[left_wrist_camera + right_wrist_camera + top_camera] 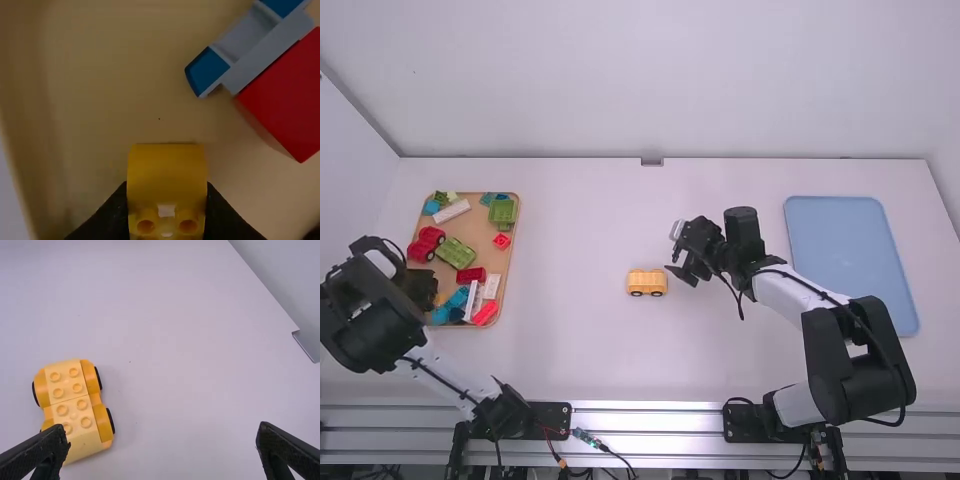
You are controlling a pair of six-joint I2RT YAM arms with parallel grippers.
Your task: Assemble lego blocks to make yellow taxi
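White, flat-topped table (580,370); plain white walls (650,80), far, left and right; ribbed silver metal rail (650,422), near edge.

Yellow wheeled base (74,407): upright on its wheels on the white table (570,365), near the middle. Black tyres, yellow hubs, rows of bare round studs on top; a seam crosses the body. Its length runs left to right across the table. Yellow block (167,172): smooth-faced, two round hollow-ended studs, pinched between the left gripper's (426,292) fingers at the tan tray (477,222).

High view from above, both wrist views closer
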